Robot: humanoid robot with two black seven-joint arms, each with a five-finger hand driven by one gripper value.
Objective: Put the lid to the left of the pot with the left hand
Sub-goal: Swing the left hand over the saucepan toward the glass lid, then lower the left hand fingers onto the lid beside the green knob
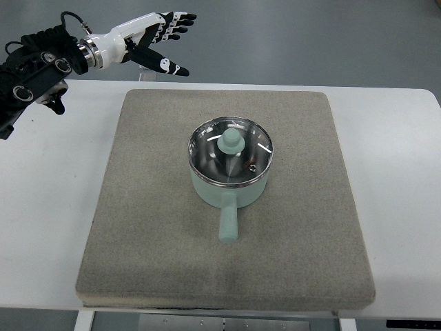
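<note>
Approach step: left hand (155, 38), fingers spread and empty, hovers well apart from the lid (230, 152) atop the pot (229, 185); next, grasp its knob (231, 142)

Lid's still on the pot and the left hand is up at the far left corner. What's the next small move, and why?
Probably bring the left hand down and right over the lid's knob. Its fingers are spread and empty, well away from the pot, and the glass lid is still seated.
</note>
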